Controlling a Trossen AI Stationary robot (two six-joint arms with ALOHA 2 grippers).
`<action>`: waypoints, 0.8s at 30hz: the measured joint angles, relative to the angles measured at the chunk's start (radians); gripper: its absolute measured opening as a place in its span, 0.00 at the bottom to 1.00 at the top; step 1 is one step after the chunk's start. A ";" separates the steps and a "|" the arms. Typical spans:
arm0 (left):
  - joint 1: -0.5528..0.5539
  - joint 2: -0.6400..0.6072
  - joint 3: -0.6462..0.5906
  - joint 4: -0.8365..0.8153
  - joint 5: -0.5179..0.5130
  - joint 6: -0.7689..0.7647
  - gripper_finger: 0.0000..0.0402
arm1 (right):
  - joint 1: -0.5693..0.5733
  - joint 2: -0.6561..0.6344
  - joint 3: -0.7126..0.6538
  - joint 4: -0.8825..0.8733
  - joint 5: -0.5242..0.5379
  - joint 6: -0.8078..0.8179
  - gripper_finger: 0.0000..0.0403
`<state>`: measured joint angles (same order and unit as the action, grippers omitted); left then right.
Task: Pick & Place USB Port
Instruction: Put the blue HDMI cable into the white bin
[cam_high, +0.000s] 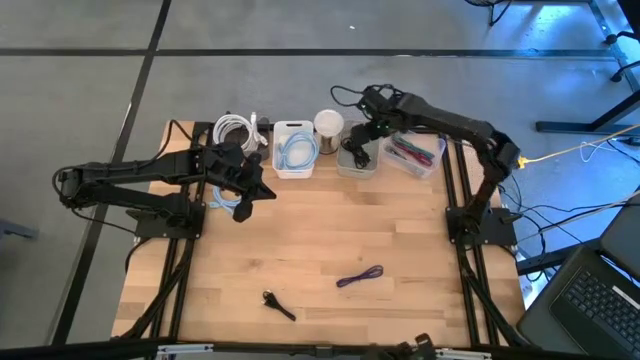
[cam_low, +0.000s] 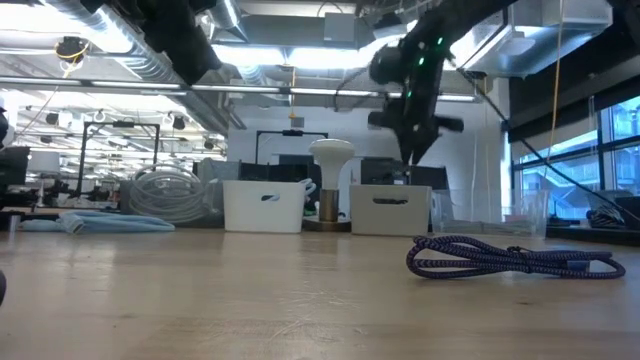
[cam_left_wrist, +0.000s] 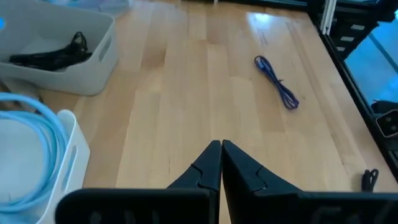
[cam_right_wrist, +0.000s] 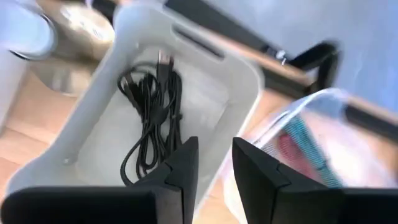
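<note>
Right now, right gripper (cam_right_wrist: 210, 163): hanging over the grey bin (cam_right_wrist: 245, 81) at the table's back edge, fingers parted a little, nothing between them.
Black USB cable (cam_right_wrist: 149, 118): coiled loosely on that bin's floor, just ahead of the fingertips.
Left gripper (cam_left_wrist: 221, 163): fingers pressed together, empty, hovering near the white bin (cam_high: 294, 149) holding a light blue cable (cam_high: 295, 152).
Purple cable (cam_high: 360, 276): lying on the bare wood, well apart from both arms.
Small black cable (cam_high: 279, 305): near the front edge.
</note>
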<state>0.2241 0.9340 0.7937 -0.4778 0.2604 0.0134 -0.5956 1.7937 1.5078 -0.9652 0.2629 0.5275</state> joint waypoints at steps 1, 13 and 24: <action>0.000 0.000 0.000 -0.005 0.000 0.000 0.01 | 0.003 -0.024 0.000 -0.001 0.015 -0.010 0.25; 0.000 0.001 0.000 -0.205 -0.323 -0.135 0.12 | 0.122 -0.374 0.000 -0.150 0.060 -0.060 0.25; 0.011 0.150 0.000 -0.446 -0.475 -0.277 0.45 | 0.303 -0.534 0.000 -0.162 0.060 0.019 0.25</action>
<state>0.2352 1.0841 0.7937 -0.9234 -0.2142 -0.2638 -0.2927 1.2597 1.5078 -1.1275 0.3233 0.5465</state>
